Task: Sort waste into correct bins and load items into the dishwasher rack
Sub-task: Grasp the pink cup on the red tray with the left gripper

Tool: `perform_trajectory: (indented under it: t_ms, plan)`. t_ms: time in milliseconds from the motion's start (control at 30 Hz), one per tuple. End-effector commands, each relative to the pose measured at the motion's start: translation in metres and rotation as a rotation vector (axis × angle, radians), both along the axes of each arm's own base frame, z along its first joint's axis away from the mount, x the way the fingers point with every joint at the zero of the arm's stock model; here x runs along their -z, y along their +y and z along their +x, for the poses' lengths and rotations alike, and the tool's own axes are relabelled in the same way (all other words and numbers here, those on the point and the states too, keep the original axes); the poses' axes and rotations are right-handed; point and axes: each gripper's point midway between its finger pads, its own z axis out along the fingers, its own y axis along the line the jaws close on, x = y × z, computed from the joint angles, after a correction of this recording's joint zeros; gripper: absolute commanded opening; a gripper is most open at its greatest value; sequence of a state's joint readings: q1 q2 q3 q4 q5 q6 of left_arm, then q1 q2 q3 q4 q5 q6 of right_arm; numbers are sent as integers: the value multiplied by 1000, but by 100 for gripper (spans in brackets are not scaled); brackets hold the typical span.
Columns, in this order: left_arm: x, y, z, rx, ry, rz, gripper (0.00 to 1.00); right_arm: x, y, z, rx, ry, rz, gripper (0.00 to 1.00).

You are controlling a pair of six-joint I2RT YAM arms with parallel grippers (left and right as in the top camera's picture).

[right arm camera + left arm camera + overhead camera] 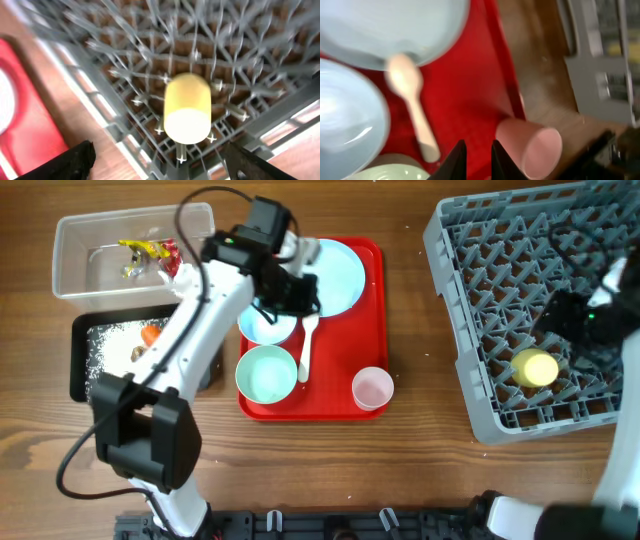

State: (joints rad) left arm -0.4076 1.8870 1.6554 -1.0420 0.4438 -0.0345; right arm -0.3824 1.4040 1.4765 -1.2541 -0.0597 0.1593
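Note:
My left gripper [298, 294] [479, 150] hovers over the red serving tray [330, 405], its jaws a narrow gap apart with nothing between them. Under it lie the pale blue plate [338, 272] [395, 30], a white spoon [307, 350] [412, 110], two bowls [267, 373] [262, 328] and a pink cup [372, 388] [532, 145]. My right gripper [568, 330] [162, 170] stands wide open above the grey dishwasher rack [480, 330] [125, 65]. A yellow cup [535, 368] [186, 107] rests bottom-up on the pegs, free of the fingers [70, 162].
A clear tub [100, 255] at the far left holds red and yellow wrappers [150, 252]. The black tray [85, 360] in front of it holds rice grains and an orange carrot [150, 333]. The left arm crosses over this tray. Bare wood lies between red tray and rack.

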Motion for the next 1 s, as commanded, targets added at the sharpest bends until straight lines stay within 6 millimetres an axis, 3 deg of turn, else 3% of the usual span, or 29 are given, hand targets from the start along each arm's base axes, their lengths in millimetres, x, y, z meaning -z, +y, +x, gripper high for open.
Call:
perform_trajectory:
  t_ms: [0,100,167,267,433,467,533,633,733,800,833,900,967]
  plan:
    - [2,-58,-54,327,-18,-46,30,-37,9,-7,-39,-128,-27,86]
    - [19,-76,-75,424,-90,125,40,-39,10,-10,-61,-129,-39,86]
    - [37,-72,-74,383,-131,296,46,-37,10,-10,-62,-119,-34,86]
    - [60,-74,-79,377,-87,352,54,-36,11,-9,-66,-120,-29,86]
    - [93,-71,-81,390,-19,400,41,-36,11,-9,-66,-120,-29,86]
    - [95,-71,-81,390,-15,402,32,-36,11,-9,-66,-121,-29,86]
    - [95,-71,-81,390,-14,403,4,-36,11,-9,-65,-121,-28,87]
    - [95,-70,-80,382,-13,403,4,-37,14,-8,-75,-128,-13,87]
    - [75,-65,-67,346,-41,387,4,-37,22,-6,-114,-140,18,87]
    - [51,-59,-49,236,-52,345,4,-42,42,0,-202,-185,95,87]
    - [33,-58,-38,181,-48,275,4,-47,57,5,-273,-226,148,87]
    - [-17,-65,-21,130,0,-48,4,-66,98,18,-457,-352,267,86]
    - [-46,-69,-12,137,38,-274,4,-80,122,26,-557,-426,316,86]
